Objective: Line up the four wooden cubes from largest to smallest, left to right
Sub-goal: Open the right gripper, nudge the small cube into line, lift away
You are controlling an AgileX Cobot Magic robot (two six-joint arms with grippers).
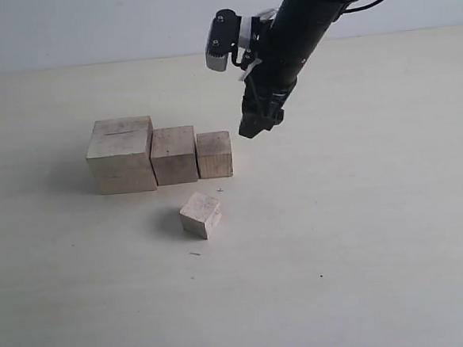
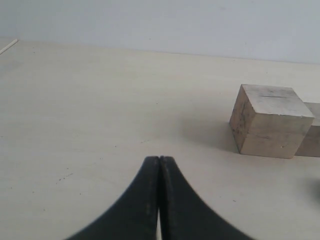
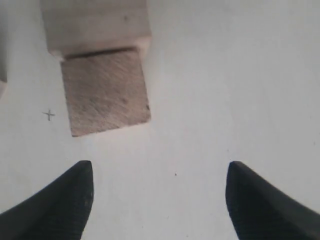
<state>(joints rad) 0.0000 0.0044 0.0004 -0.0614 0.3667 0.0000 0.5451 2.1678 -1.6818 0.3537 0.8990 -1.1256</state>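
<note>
Right gripper [image 1: 258, 125] hangs above the table with jaws spread and empty, just right of the row's end, likely to push the third cube left against the second. The largest cube [image 1: 121, 153], with a thin dark crack on top, anchors the left end. The second cube [image 1: 174, 154] sits against it and the third cube [image 1: 214, 155] close beside that, so three stand in order. The smallest cube [image 1: 201, 214] lies apart in front, skewed, not yet placed. Left gripper [image 2: 159, 200] is pressed together, holding nothing.
</note>
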